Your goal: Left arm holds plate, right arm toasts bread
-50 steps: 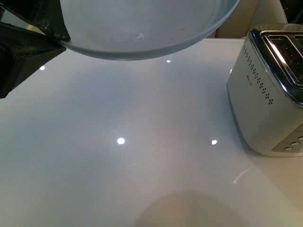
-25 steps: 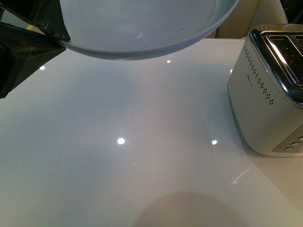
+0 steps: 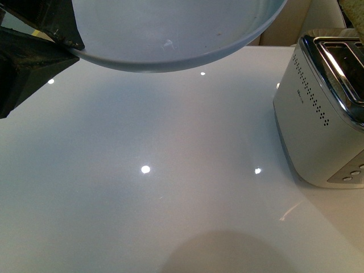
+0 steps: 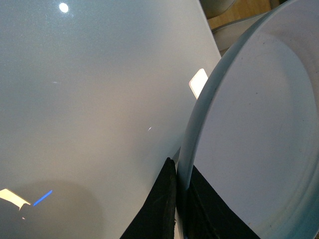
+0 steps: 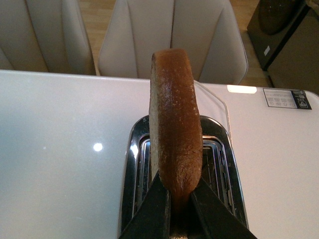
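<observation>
The pale blue-grey plate (image 3: 170, 28) hangs above the white table at the top of the front view, and it also shows in the left wrist view (image 4: 259, 124). My black left gripper (image 3: 68, 42) is shut on the plate's rim, one finger on each side (image 4: 180, 174). In the right wrist view my right gripper (image 5: 179, 191) is shut on the bread (image 5: 174, 129), a brown-crusted slice held upright and edge-on just above the slots of the silver toaster (image 5: 222, 149). The toaster (image 3: 318, 114) stands at the right of the front view. A tan edge, probably the bread (image 3: 354, 4), shows above it.
The glossy white table (image 3: 170, 170) reflects ceiling lights. Beige chairs (image 5: 169, 35) stand behind the table's far edge. A dark cabinet (image 5: 284, 35) is on the floor beyond. A small label card (image 5: 286, 98) lies on the table past the toaster.
A tan edge has come into the top right corner of the front view, above the toaster. The plate and left gripper have not moved.
</observation>
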